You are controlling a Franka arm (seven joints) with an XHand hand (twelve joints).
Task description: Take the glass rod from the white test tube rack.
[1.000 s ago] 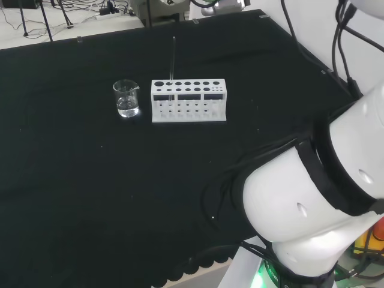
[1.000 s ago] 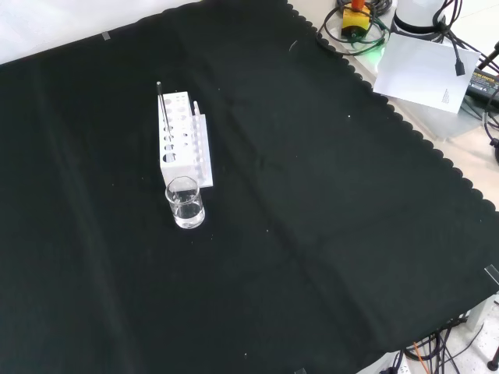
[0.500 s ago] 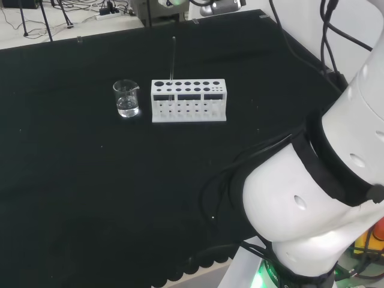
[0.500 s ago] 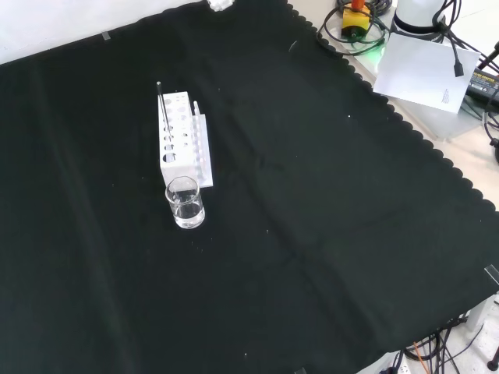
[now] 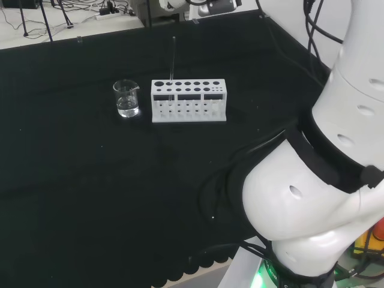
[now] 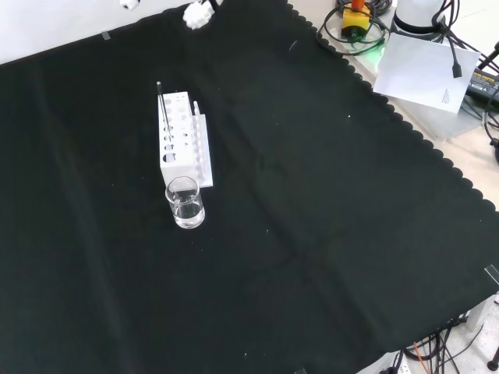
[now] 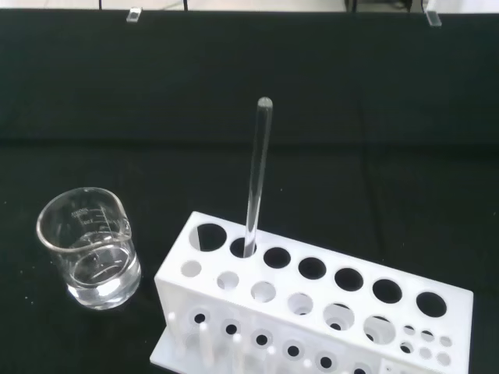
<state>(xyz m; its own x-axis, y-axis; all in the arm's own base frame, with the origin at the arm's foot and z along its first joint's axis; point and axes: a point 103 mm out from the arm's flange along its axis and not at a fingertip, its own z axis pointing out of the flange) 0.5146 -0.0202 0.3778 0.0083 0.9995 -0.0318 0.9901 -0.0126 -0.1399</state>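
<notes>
The thin, straight clear glass rod (image 7: 256, 178) stands upright in a hole of the white plastic test tube rack (image 7: 312, 312); the robot hand's state cannot be told.

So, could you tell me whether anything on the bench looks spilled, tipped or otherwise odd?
Nothing stands out: the glass rod stands upright in the white test tube rack, and the beaker beside it is upright with no spill.

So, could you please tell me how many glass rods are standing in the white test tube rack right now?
1. The glass rod stands nearly upright in a hole of the back row of the white test tube rack, near the end closest to the beaker. The other visible holes look empty.
</notes>
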